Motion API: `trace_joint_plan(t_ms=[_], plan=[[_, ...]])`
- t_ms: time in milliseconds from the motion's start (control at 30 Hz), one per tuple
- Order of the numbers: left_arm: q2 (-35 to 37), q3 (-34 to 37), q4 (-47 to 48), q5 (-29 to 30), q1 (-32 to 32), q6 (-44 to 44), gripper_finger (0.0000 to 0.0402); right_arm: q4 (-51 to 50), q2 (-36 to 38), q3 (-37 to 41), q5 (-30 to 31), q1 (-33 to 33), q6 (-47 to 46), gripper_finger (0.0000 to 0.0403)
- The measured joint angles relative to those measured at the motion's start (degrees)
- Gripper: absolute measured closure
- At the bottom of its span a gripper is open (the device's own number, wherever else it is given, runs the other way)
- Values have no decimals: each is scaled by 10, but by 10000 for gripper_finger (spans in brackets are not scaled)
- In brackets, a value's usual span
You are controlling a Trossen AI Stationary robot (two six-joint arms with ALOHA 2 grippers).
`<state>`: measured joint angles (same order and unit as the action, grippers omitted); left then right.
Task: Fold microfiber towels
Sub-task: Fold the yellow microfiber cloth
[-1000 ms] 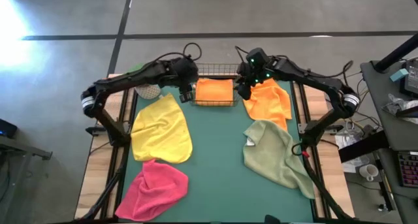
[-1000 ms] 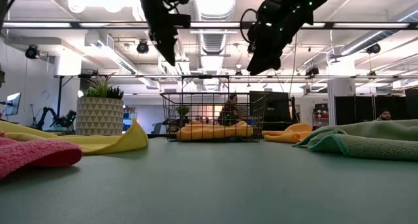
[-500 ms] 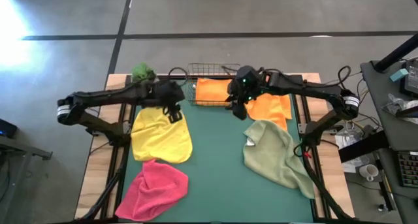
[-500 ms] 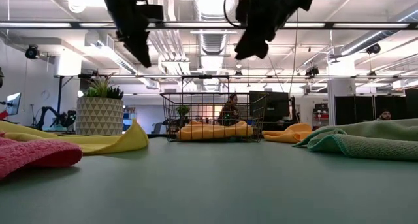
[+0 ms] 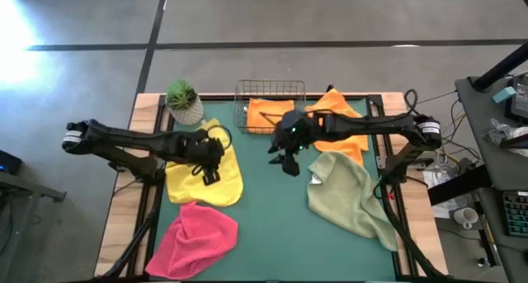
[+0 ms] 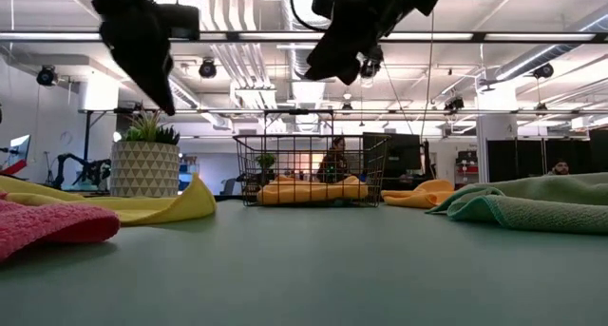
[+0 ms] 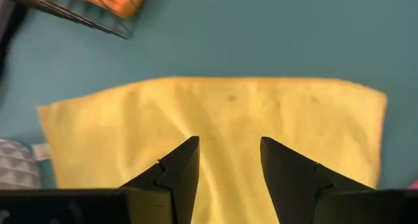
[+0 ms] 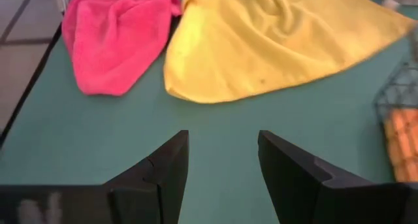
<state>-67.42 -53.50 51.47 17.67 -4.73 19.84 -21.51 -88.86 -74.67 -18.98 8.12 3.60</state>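
From above, my left gripper (image 5: 206,169) hangs over the yellow towel (image 5: 204,171) and my right gripper (image 5: 285,159) over bare green mat (image 5: 272,209), presumably staging the next fold. At table height, both hang clear of the surface. In the left wrist view, open fingers (image 7: 176,168) frame the yellow cloth; in the right wrist view, open, empty fingers (image 8: 163,168) face bare green mat.

Yellow towel (image 5: 205,169) lies spread and rumpled on the left, pink towel (image 5: 192,238) crumpled just beside its near edge. Sage green towel (image 5: 349,195) sprawls on the right, an orange towel (image 5: 351,133) beyond it. Second orange towel (image 5: 266,114) sits folded in the basket (image 5: 270,87).
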Motion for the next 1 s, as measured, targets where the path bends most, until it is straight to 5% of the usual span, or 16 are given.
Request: trace_joint_plan(t_ms=[433,700,1000], plan=[[-2,16,74,-9,-96,136,255,174,-85,0,5,-35,9,229],[-2,18,131,-67,-128,144,255,287,-139,-2,-70,-39,25,229],[1,18,205,-69,-131,144,255,207,-214,-97,-81,-62,94,229]])
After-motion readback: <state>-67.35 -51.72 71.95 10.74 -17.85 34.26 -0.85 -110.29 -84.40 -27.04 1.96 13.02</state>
